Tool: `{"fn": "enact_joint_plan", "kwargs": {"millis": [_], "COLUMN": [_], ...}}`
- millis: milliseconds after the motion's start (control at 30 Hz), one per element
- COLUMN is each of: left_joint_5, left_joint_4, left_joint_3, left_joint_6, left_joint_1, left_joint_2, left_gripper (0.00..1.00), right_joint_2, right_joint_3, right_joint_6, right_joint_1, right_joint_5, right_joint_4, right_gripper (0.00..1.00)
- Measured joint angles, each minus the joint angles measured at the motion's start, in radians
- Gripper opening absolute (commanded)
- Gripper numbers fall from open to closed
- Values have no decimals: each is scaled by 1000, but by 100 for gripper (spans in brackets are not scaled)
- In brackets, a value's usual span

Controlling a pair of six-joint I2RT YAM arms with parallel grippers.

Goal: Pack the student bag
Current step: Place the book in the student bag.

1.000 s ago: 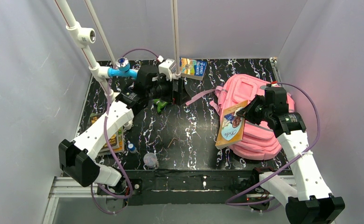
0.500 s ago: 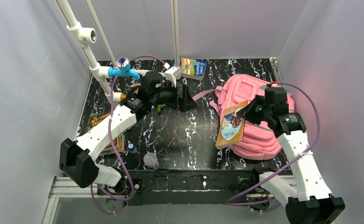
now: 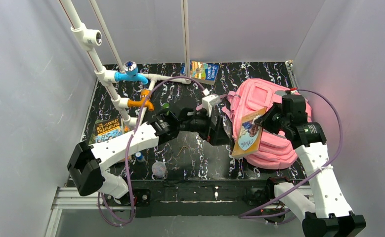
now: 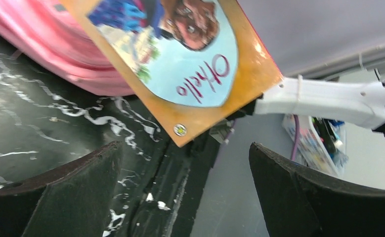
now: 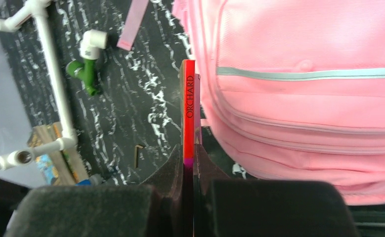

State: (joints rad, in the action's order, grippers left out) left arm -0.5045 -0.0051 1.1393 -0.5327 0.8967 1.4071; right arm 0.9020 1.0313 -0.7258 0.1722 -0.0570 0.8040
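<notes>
Jaws on the right gripper [image 3: 265,121] are clamped tight on a thin picture book with an orange border, a pale blue oval and "Othello" written in red [image 3: 247,136]. From the right wrist cam you're looking straight down its red spine, which reads "ORCHARD" [image 5: 189,98], and the gripper [image 5: 189,159] pinches it at the near end. The book is held on edge, right up against the left side of the big pink fabric backpack with grey trim [image 3: 253,96]. Can't tell if it's actually touching the fabric.

The backpack lies on the right half of the black table with white marble veins [image 3: 205,165], front zip pockets facing up [image 5: 304,49]. A pink strap [image 3: 215,101] trails off toward the middle.

Left gripper [image 3: 221,136] is wide open with nothing in it, reaching across to just beside the book. In its own wrist cam the book's lower corner [image 4: 180,64] hangs above the gap between the two black fingers [image 4: 71,192], touching neither one, with pink backpack fabric [image 4: 47,54] behind.

Other stuff on the table:
- white plastic pipe frame with blue, orange and green fittings [image 3: 131,76], far left
- blue-covered book [image 3: 203,71] at the far edge
- yellow and black book [image 3: 108,129] on the left
- small bent hex key [image 3: 183,149] near the middle
</notes>
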Motion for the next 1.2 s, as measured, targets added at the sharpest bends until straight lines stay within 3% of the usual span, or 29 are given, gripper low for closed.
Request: {"fn": "enact_joint_plan", "kwargs": {"millis": [300,467,567,700,933,1033,1200], "left_joint_5": [7,183,372,509,672,712,816], "left_joint_4": [-15,-119,-80,28,208,254,331], "left_joint_3": [13,55,-14,-122,-123,-99,-68], "left_joint_6": [25,188,324,483,727,824,958], "left_joint_1": [211,338,428,494,579,603,618], "left_joint_2": [64,50,-40,-145,-13,61,134], "left_gripper": [98,98,98,98,98,86,38], "right_joint_2": [-66,-109,-171,-267,-334,-331,-315], "right_joint_3": [0,0,-17,-92,-179,-176,-151], "right_joint_6": [55,40,-35,-212,-483,-517,-499], "right_joint_1": [0,0,0,0,0,0,0], "right_joint_5": [142,195,215,163,9,-21,-29], "right_joint_4": [94,159,195,193,165,159,182], "right_gripper": [1,1,1,1,1,1,1]}}
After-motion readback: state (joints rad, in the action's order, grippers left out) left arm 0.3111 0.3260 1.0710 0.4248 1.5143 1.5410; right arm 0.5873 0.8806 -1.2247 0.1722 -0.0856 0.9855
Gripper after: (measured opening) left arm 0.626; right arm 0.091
